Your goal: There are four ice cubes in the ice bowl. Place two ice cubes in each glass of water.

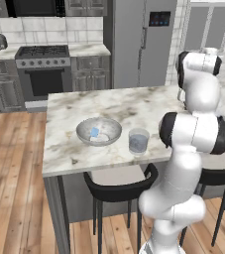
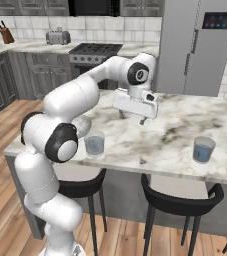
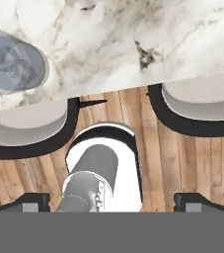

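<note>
Broadly, a marble island counter [image 1: 134, 101] carries everything, with black bar stools [image 2: 177, 200] tucked under its near edge and a wood-plank floor [image 1: 15, 173] below. Behind it stand a steel refrigerator [image 2: 200, 45], a range with a dark oven door [image 1: 43, 74], and grey cabinets under a tiled wall.

The white arm bends over the counter, and in the right base view its gripper [image 2: 131, 119] hangs above the marble between the two glasses, clear of both. Its fingers stand spread wide apart with nothing between them; in the hand view the two dark fingertips [image 3: 32, 201] sit at opposite sides of the picture, with floor and the robot's own base between them.

The ice bowl [image 1: 98, 131] sits on the counter toward its left end in the left base view. Inside it one pale-blue ice cube [image 1: 94, 132] shows plainly, next to a paler patch that may be more ice; how many cubes lie there I cannot tell.

Just to the right of the bowl, near the counter's front edge, stands one glass of water [image 1: 138, 141]. The same glass appears beside the robot's elbow in the right base view and from above in the hand view, where pale cube-like shapes seem to show in the water.

The second glass of water [image 2: 203, 148] stands well apart, far along the counter near the front edge; its contents are too small to make out.
</note>
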### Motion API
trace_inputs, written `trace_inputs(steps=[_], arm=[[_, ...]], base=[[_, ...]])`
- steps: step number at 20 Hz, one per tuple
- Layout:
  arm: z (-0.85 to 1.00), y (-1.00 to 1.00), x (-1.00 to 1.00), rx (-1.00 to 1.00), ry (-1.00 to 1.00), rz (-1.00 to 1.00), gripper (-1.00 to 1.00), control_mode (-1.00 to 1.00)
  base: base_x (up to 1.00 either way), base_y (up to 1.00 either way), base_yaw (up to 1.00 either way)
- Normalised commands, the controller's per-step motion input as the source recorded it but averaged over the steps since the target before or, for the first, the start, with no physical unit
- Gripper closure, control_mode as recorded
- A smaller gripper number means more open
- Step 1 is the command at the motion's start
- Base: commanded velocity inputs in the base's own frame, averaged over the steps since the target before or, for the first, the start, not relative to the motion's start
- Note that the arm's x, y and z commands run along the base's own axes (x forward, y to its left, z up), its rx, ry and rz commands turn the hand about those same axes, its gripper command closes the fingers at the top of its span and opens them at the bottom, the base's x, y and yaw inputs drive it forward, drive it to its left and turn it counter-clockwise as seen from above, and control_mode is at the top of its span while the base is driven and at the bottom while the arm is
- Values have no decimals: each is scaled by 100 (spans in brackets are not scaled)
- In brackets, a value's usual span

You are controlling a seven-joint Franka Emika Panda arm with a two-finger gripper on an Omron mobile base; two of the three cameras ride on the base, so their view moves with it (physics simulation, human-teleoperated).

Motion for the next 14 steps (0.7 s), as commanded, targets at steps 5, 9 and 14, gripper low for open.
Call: trace_inputs(steps=[5, 9, 14], arm=[[34, 100, 55, -1, -4, 15, -100, -100], [9, 100, 52, 2, 0, 13, -100, -100], [0, 100, 18, 0, -1, 16, -100, -100]], base=[[0, 0, 0], [0, 0, 0], [0, 0, 0]])
